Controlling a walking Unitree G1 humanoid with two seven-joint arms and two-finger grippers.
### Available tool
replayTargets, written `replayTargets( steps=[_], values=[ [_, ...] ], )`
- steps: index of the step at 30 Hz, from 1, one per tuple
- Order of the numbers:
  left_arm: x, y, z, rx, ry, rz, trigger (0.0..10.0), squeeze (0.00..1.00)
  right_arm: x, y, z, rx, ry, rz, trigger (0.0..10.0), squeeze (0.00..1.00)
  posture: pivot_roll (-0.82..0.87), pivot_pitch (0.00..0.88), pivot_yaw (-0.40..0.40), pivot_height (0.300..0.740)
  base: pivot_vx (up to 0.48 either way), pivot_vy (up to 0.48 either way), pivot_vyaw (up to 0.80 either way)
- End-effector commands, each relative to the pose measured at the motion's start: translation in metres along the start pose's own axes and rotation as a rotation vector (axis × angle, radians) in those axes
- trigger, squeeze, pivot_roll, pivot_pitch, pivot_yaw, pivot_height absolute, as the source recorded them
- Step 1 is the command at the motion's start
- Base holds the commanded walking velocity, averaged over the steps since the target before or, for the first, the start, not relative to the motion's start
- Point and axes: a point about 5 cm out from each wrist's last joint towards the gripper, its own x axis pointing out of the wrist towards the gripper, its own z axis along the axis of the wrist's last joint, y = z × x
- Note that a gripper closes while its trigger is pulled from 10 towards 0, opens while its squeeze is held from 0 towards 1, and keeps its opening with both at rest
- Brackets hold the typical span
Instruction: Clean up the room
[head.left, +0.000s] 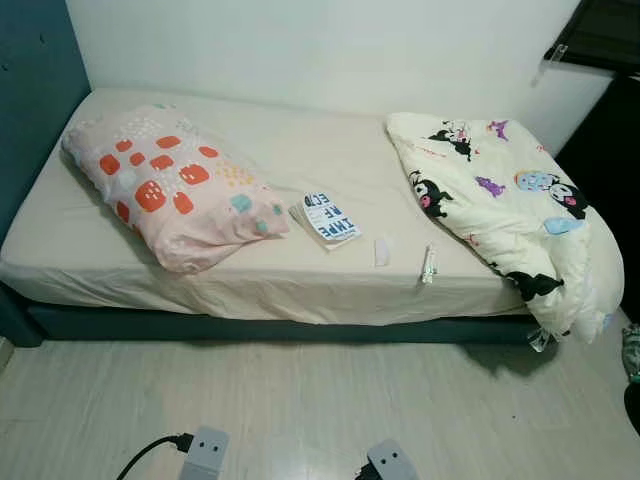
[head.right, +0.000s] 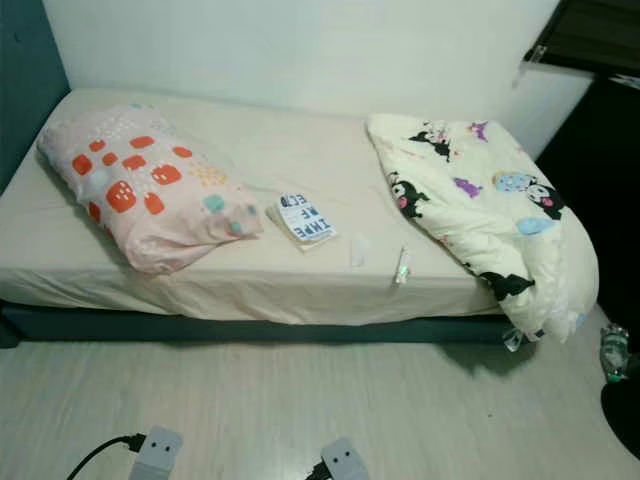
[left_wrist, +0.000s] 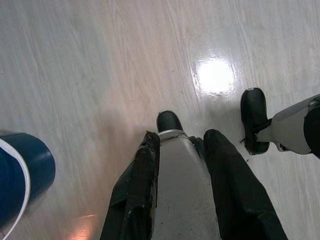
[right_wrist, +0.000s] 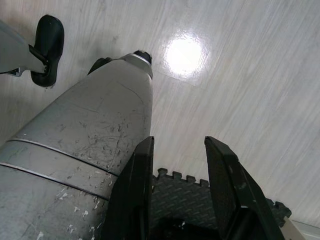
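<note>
Stands before a low bed (head.left: 250, 290) with a beige sheet, pushed against a white wall and a blue panel at the head end

On the bed's left part: a pink pillow (head.left: 170, 185) with orange and teal blotches, lying askew. Just beside its lower corner, a small book (head.left: 328, 218) with a blue-and-white cover, flat on the sheet. Near the front edge, right of the book: a small white scrap (head.left: 382, 250) and a slim wrapped item (head.left: 429, 265), apart from each other. On the right part, a cream comforter (head.left: 500, 205) with cartoon prints, bunched up and spilling over the foot end toward the floor. A bottle (head.right: 613, 352) down on the floor beyond it

Both arms hanging low, angled down at the pale wood floor (left_wrist: 100, 65). Left gripper (left_wrist: 182, 150) over the robot's own grey leg and black foot, fingers parted, holding nothing; a blue bin (left_wrist: 22, 175) off to one side. Right gripper (right_wrist: 179, 145) likewise aimed downward, fingers spread and empty, above a dark foam mat (right_wrist: 200, 192) beside the leg
</note>
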Motion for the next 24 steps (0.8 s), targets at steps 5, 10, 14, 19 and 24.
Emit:
replayTargets(
  steps=[5,10,14,19,24],
  values=[
    [-0.002,-0.005,-0.008,-0.001,0.026,-0.011,10.0,0.0,-0.001,-0.004,-0.006,-0.019,0.015,-0.019,10.0,0.0,0.05,0.0,-0.083,0.74,0.0,0.0,0.0],
    [-0.001,-0.003,0.003,-0.028,-0.036,-0.003,10.0,0.0,-0.001,-0.007,0.005,0.008,-0.084,-0.075,10.0,0.0,0.06,0.0,-0.076,0.74,0.0,0.0,0.0],
    [0.002,0.007,0.019,-0.048,-0.115,0.036,10.0,0.0,-0.003,-0.012,0.032,0.082,-0.226,-0.123,10.0,0.0,0.06,0.0,-0.064,0.74,0.0,0.0,0.0],
    [0.003,0.018,0.038,-0.071,-0.199,0.084,10.0,0.0,-0.006,-0.013,0.065,0.199,-0.39,-0.104,10.0,0.0,0.06,0.0,-0.055,0.74,0.0,0.0,0.0],
    [0.002,0.02,0.051,-0.095,-0.263,0.084,10.0,0.0,-0.01,-0.012,0.086,0.257,-0.497,-0.079,10.0,0.0,0.06,0.0,-0.048,0.74,0.0,0.0,0.0]
  ],
)
